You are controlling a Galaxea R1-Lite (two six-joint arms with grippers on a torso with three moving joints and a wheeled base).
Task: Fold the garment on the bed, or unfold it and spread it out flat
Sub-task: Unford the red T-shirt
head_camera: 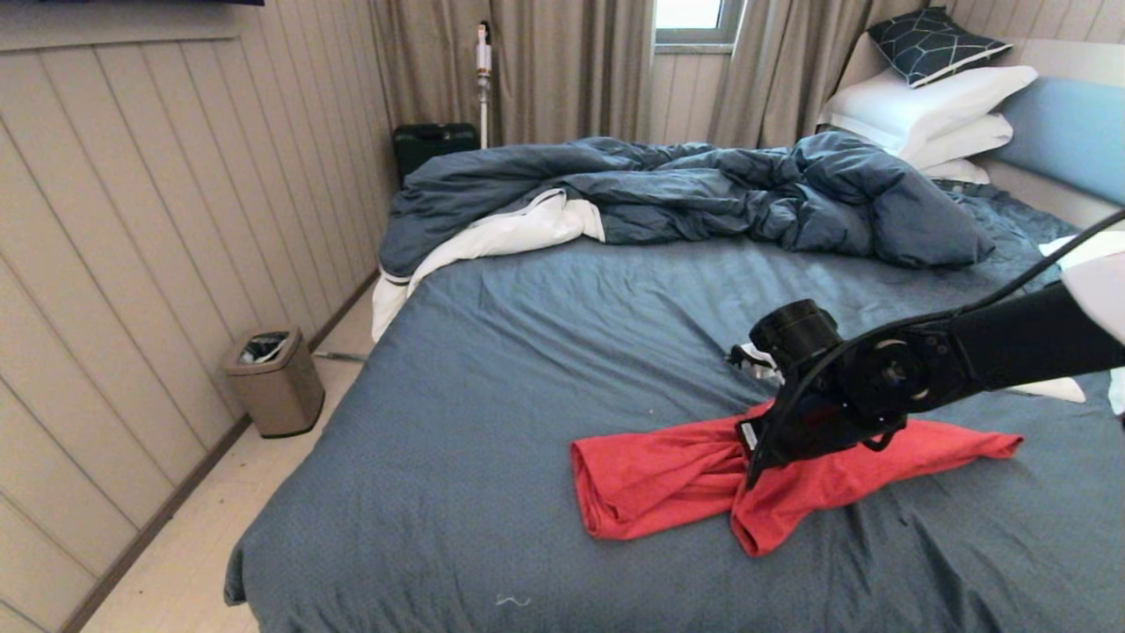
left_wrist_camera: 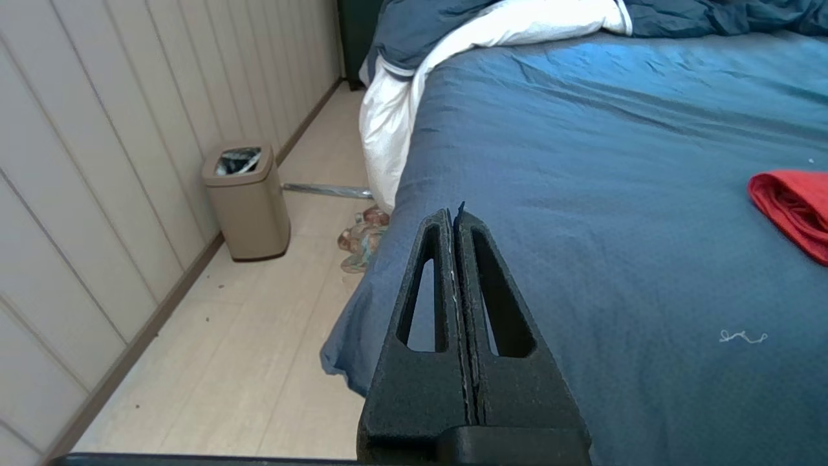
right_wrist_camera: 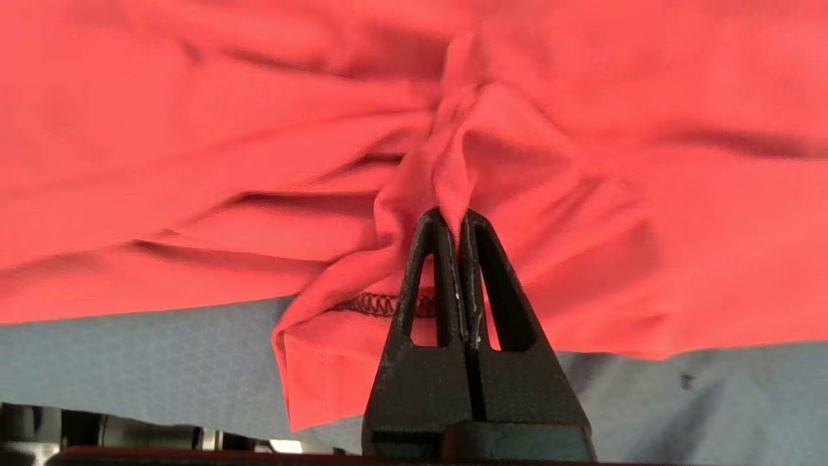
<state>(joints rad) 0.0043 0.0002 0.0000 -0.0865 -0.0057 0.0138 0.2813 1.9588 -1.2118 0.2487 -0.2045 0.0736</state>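
The garment (head_camera: 650, 479), a red T-shirt, lies bunched and twisted on the slate-blue bed (head_camera: 545, 334), towards its near right part. My right gripper (head_camera: 754, 475) reaches in from the right and points down onto the shirt's middle. In the right wrist view the right gripper (right_wrist_camera: 455, 217) is shut on a raised fold of the red cloth (right_wrist_camera: 194, 162); a hem with dark stitching lies just beside it. My left gripper (left_wrist_camera: 455, 213) is shut with nothing in it, hovering over the bed's left edge (left_wrist_camera: 582, 194), with the shirt's end (left_wrist_camera: 792, 207) well off to its side.
A crumpled dark blue duvet (head_camera: 703, 189) with white lining covers the far part of the bed, and white pillows (head_camera: 932, 105) are stacked at the headboard. A beige bin (head_camera: 274, 380) stands on the floor by the panelled wall. Something small and colourful (left_wrist_camera: 362, 239) lies on the floor.
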